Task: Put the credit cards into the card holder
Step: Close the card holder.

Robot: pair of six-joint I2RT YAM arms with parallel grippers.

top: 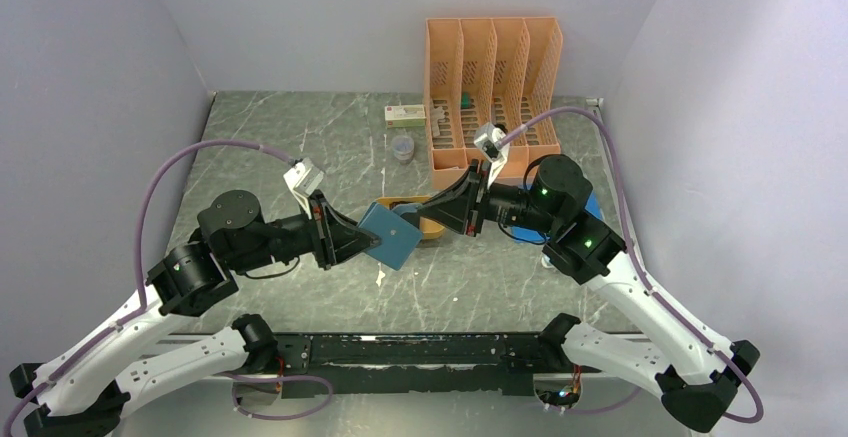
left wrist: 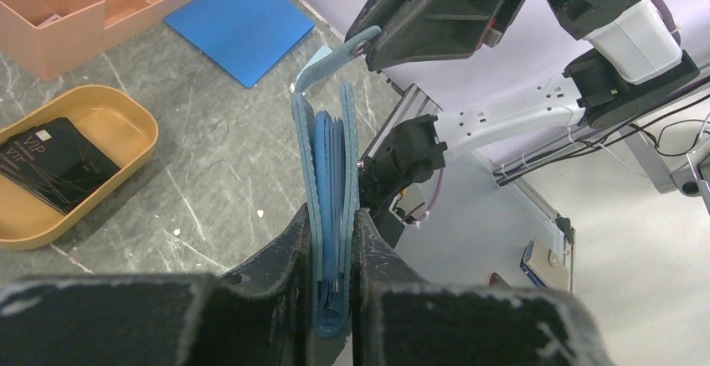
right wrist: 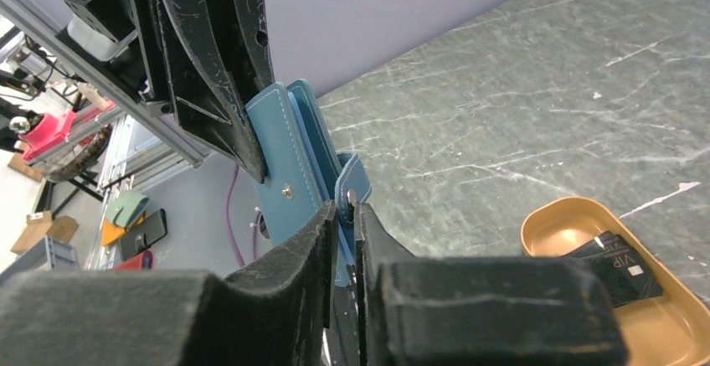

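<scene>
The teal card holder hangs above the table between the two arms. My left gripper is shut on its folded spine, so it stands edge-on in the left wrist view. Its snap tab sticks out toward my right gripper, whose jaws are shut on that tab. In the top view the right gripper meets the card holder from the right and the left gripper from the left. The dark credit cards lie stacked in an orange oval tray, and they also show in the right wrist view.
An orange slotted file organizer stands at the back right. A flat bright-blue sheet lies on the table by the right arm. A small white box and a little cup sit near the organizer.
</scene>
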